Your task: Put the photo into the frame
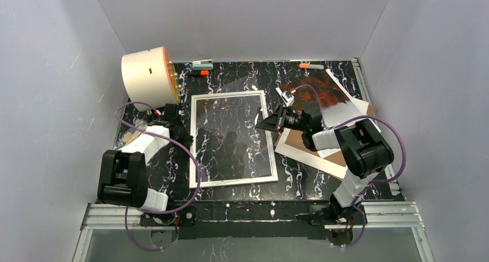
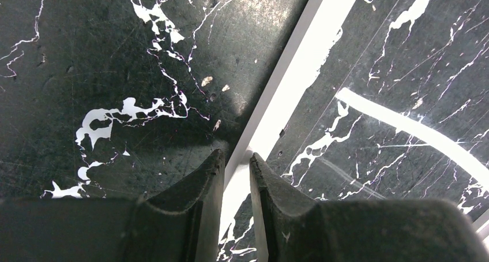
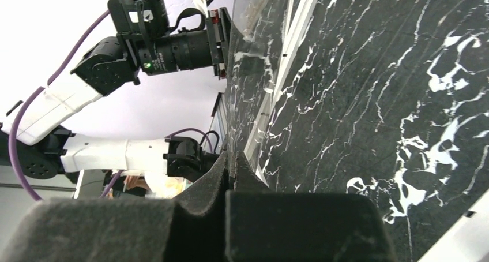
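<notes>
**Glass pinched by the right gripper, photo outside the frame**

The photo (image 1: 324,92) lay at the far right of the table (image 1: 300,175), with its red-orange half towards the back wall and its grey-white half nearer the arms. It rested on a white mat (image 1: 362,107), and the mat lay over a brown board (image 1: 295,142). The right arm reached across part of that stack. The photo sat to the right of the frame (image 1: 230,182), near it but not in it.

The frame lay flat in the middle of the table, its white rails enclosing dark marble that showed through.

The right gripper (image 1: 264,123) was at the frame's right rail. In its wrist view the fingers (image 3: 214,172) were closed tight on the thin edge of a clear pane (image 3: 245,83). The pane ran away from them edge-on and tilted up from the table, mirroring both arms on its face.

The left gripper (image 2: 236,161) was at the frame's left rail. Its fingers were drawn to a narrow gap with the white rail running between the tips, and they appeared to clamp it.

A cream drum (image 1: 147,74) with an orange face stood at the back left. Markers and a small grey-green block lay along the table's back edge.
</notes>
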You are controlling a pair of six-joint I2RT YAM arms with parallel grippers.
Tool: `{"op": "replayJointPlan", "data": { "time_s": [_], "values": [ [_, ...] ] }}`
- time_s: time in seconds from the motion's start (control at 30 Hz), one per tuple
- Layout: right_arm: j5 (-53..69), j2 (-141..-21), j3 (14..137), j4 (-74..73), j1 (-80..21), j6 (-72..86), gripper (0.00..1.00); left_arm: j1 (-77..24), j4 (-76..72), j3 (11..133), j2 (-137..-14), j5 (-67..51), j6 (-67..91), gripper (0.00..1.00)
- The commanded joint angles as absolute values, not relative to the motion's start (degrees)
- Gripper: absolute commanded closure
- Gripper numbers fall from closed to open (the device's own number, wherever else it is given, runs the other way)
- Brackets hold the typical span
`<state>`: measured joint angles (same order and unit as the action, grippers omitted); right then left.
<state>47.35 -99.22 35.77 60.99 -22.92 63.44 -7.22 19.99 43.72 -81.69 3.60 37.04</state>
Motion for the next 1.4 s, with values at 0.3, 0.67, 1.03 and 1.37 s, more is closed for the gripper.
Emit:
{"op": "replayJointPlan", "data": {
  "time_s": [0.3,0.67,1.03,1.37],
  "values": [
    [45.8,-101.2,38.7,67.4,-23.6,67.5,0.99,-6.6,20.9,43.1,-82.0,3.9,36.5,0.79],
    [43.1,-103.3,39.1,66.9,-23.6,67.1,0.99,-6.4,20.8,43.2,-82.4,3.9,36.4,0.79],
    [46.3,-105.7,39.7,71.9,-23.8,66.9,0.99,-6.4,20.6,43.2,-82.7,3.8,36.3,0.79],
    [49.6,-106.9,40.8,73.1,-24.4,64.7,0.99,-6.3,20.6,43.1,-82.8,3.7,36.3,0.79]
  ]
}}
